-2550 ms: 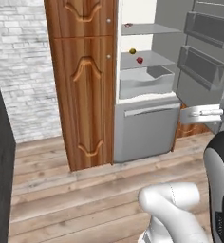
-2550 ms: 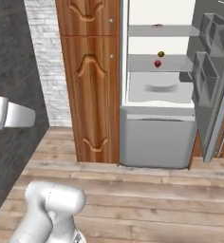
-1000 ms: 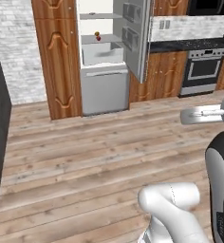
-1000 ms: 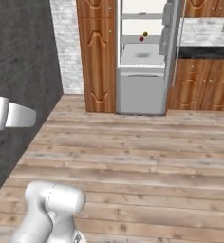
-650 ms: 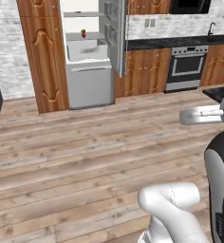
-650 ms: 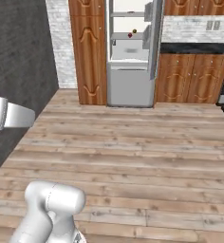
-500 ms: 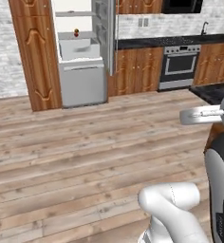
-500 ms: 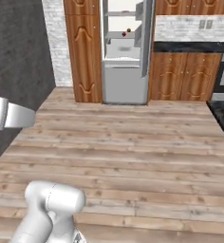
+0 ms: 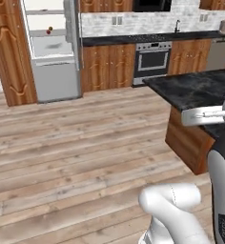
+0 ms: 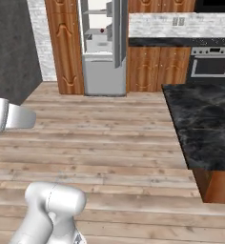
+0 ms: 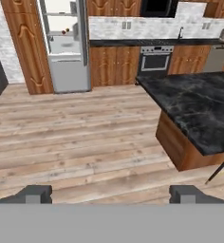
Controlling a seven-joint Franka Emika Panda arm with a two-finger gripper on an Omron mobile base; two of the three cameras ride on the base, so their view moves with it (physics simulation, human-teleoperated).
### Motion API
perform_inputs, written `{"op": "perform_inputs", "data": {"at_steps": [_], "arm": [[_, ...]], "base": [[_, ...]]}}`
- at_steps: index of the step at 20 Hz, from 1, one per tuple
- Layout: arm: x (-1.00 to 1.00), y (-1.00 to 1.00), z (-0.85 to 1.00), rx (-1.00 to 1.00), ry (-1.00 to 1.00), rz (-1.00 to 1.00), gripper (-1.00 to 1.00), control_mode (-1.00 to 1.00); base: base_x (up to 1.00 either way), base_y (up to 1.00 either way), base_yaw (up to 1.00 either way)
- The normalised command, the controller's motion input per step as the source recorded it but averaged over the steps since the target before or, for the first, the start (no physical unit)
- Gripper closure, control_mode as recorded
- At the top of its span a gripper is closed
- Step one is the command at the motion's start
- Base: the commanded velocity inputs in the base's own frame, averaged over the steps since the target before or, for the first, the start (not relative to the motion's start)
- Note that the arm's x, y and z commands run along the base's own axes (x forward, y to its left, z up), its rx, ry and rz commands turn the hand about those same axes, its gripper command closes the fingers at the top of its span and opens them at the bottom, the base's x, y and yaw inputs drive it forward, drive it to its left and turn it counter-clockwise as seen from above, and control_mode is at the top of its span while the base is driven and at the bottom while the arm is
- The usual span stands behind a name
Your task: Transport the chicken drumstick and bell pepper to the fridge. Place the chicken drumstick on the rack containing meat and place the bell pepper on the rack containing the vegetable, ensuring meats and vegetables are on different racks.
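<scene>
Both jaws (image 11: 112, 194) spread, empty, fridge (image 11: 64, 45) well apart across the floor.

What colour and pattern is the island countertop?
The island countertop is black with pale grey marbled veining, seen best in the right base view.

Matt wood-plank floor (image 9: 62, 143), glossy black marble-look island top (image 11: 199, 109), smooth light-grey fridge (image 9: 57, 76), varnished wooden cabinets (image 9: 109, 66)

Light-grey fridge (image 9: 57, 71) (white inside)
</scene>
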Motion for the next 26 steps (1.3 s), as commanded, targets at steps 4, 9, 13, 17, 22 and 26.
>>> {"op": "perform_inputs", "data": {"at_steps": [4, 9, 13, 17, 22, 26], "arm": [[0.00, 0.00, 0.00, 0.00, 0.00, 0.00, -1.00, 1.00], [0.00, 0.00, 0.00, 0.00, 0.00, 0.00, -1.00, 1.00], [0.00, 0.00, 0.00, 0.00, 0.00, 0.00, -1.00, 1.00], [0.00, 0.00, 0.00, 0.00, 0.00, 0.00, -1.00, 1.00], [0.00, 0.00, 0.00, 0.00, 0.00, 0.00, -1.00, 1.00], [0.00, 0.00, 0.00, 0.00, 0.00, 0.00, -1.00, 1.00]], "base": [[-0.69, -1.00, -0.03], [-0.07, -1.00, 0.00], [0.00, -1.00, 0.00], [-0.25, -1.00, 0.00], [-0.26, -1.00, 0.02], [-0.04, -1.00, 0.07]]}}
